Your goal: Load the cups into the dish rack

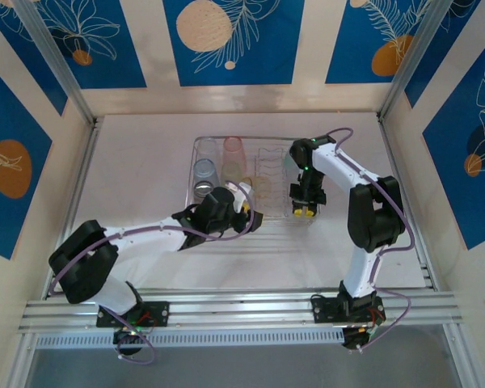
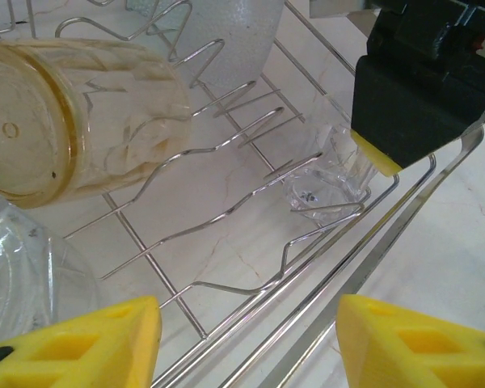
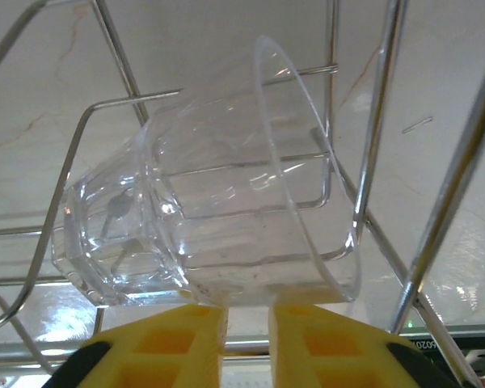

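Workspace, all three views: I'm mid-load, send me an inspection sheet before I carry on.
Surface: pale marbled table.
Job's things: dish rack mid-table; several cups sit in its left half; amber cup among the prongs; clear cup at the rack's near right end.
Clutter: nothing seen.
Grippers: left gripper open over the rack's near edge, holding nothing; right gripper closing at the clear cup's rim.
Cables: purple cables run along both arms.
Surroundings: blue leaf-print panels; aluminium rail at the near edge.
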You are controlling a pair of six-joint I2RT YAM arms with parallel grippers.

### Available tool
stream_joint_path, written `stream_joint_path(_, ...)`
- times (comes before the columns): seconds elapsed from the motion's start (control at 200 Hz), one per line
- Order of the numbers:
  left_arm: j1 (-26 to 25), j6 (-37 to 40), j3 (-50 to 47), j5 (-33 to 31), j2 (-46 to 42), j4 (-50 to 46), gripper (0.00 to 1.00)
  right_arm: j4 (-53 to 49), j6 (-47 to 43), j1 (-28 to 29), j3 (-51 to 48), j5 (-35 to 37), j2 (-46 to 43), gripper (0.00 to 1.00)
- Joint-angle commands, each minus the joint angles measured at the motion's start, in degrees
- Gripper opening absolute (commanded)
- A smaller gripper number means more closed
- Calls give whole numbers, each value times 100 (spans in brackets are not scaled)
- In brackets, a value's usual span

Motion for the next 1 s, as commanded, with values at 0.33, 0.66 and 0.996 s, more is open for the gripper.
stream_joint_path(0.33, -67, -174, -78, -78, -150, -977, 58, 614, -680, 138, 191, -70, -289, 9)
stream_joint_path(0.66, -77, -103, -87, -354, -527, -1348, 59, 267, -1022, 108, 764, 301, -709, 42)
stream_joint_path(0.996, -182, -128, -40, -454, -642, -1452, 59, 501, -1931, 29, 936, 432, -96, 49)
